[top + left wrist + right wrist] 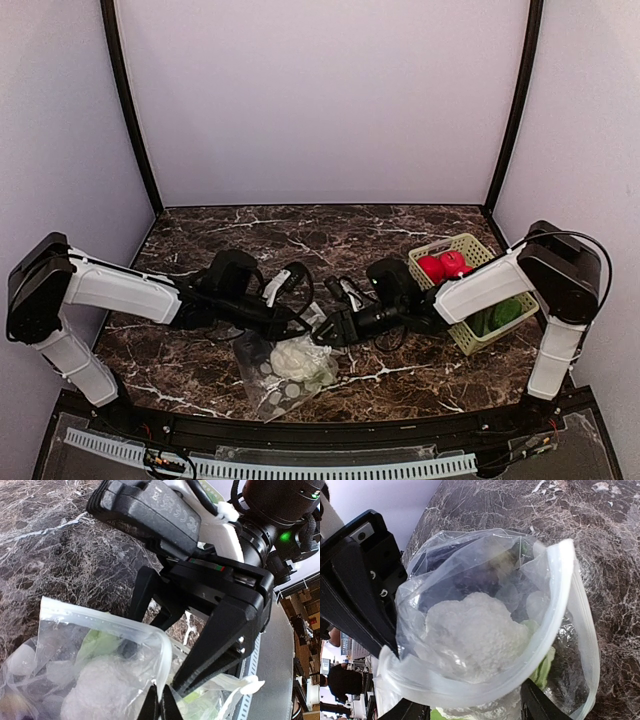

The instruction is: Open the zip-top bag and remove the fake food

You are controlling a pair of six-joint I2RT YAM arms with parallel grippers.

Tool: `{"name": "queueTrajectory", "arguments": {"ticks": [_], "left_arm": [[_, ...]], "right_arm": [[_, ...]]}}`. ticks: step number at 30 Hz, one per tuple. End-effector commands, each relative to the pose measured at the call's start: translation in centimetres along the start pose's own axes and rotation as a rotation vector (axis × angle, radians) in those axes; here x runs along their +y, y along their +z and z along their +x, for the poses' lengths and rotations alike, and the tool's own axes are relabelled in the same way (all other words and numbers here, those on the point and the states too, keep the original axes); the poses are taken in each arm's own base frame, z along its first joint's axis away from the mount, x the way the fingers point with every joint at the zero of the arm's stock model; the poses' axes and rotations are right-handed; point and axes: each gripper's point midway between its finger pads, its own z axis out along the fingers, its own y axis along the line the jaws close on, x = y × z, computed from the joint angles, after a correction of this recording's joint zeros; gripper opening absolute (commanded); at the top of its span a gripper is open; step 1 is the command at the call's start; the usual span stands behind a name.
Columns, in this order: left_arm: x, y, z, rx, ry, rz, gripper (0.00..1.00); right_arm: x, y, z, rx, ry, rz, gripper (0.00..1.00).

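The zip-top bag point(280, 375) lies near the table's front edge with its mouth point(555, 630) held open. Inside it are a white cauliflower point(475, 635) with green leaves and a dark purplish piece point(465, 575). My left gripper point(161, 706) is shut on the bag's zip rim point(167, 655). My right gripper point(477, 715) is open at the mouth, its fingers wide apart on either side of the rim. Its black fingers point(220, 640) fill the left wrist view. Both grippers meet just above the bag point(315, 328). Two red fruits point(445, 266) lie in the basket.
A light-green lattice basket point(468, 245) stands at the right, beside the right arm, holding the red fruits and green toy produce point(497, 318). Dark marble table point(300, 235) extends behind the arms. A metal rail point(300, 465) runs along the near edge.
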Motion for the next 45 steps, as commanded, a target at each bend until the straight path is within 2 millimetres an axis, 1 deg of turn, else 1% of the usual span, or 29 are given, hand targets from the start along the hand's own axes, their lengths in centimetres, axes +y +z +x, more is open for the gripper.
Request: {"name": "queueTrajectory", "arguments": {"ticks": [1,2,6,9,10,11,12,15,18,21,23,24,26,28,32,35,41,42,45], "left_arm": [[-0.5,-1.2,0.8,-0.036,-0.035,0.019,0.01],[-0.2,-1.1,1.5,-0.028,-0.045,0.014,0.01],[1.2,-0.1,3.1,-0.01,-0.091,-0.001,0.01],[1.9,0.7,3.8,-0.006,-0.128,0.004,0.01],[1.8,0.8,3.6,-0.021,-0.125,0.014,0.01],[2.0,1.0,3.9,-0.017,-0.139,0.012,0.01],[2.0,1.0,3.7,-0.027,-0.137,0.016,0.01],[2.3,1.2,4.1,-0.021,-0.144,0.011,0.01],[2.4,1.2,4.3,-0.021,-0.147,0.005,0.01],[2.5,1.2,4.3,-0.024,-0.146,0.004,0.01],[2.5,1.3,4.4,-0.023,-0.15,0.006,0.01],[2.5,1.3,4.4,-0.023,-0.152,0.008,0.01],[2.5,1.3,4.4,-0.022,-0.153,0.011,0.01],[2.4,1.3,4.4,-0.022,-0.151,0.015,0.01],[2.3,1.2,4.2,-0.02,-0.142,0.014,0.01],[2.1,1.0,3.8,-0.018,-0.121,0.008,0.01],[1.9,-0.2,1.8,-0.025,-0.055,-0.069,0.01],[1.9,-0.5,1.4,-0.034,-0.047,-0.085,0.01],[1.8,-0.9,1.1,-0.025,-0.019,-0.109,0.01]], "right_arm": [[-0.7,0.5,1.1,0.023,0.017,0.001,0.58],[-0.6,0.6,1.1,0.024,0.022,-0.006,0.58],[0.4,0.8,1.2,0.039,0.018,-0.046,0.56],[1.5,1.1,1.4,0.06,0.01,-0.078,0.56],[1.8,1.3,1.4,0.067,0.009,-0.091,0.55],[2.1,1.5,1.5,0.075,0.011,-0.1,0.55],[2.3,1.7,1.7,0.085,0.014,-0.11,0.56],[2.3,2.4,2.4,0.115,0.034,-0.127,0.58],[1.8,3.0,2.9,0.128,0.064,-0.132,0.66],[1.2,3.5,2.9,0.128,0.083,-0.124,0.66],[0.6,3.8,2.9,0.12,0.097,-0.105,0.59],[0.5,4.0,2.9,0.114,0.099,-0.108,0.56],[0.6,4.1,2.7,0.103,0.106,-0.122,0.48],[1.0,4.0,2.6,0.091,0.112,-0.148,0.39],[1.9,3.3,2.1,0.069,0.107,-0.172,0.29],[2.9,2.4,1.3,0.047,0.087,-0.185,0.23],[4.6,0.2,-0.4,-0.008,0.011,-0.133,0.19],[4.6,-0.2,-0.5,-0.012,0.002,-0.113,0.18],[4.5,-1.5,-0.8,-0.03,-0.029,-0.044,0.17]]}}
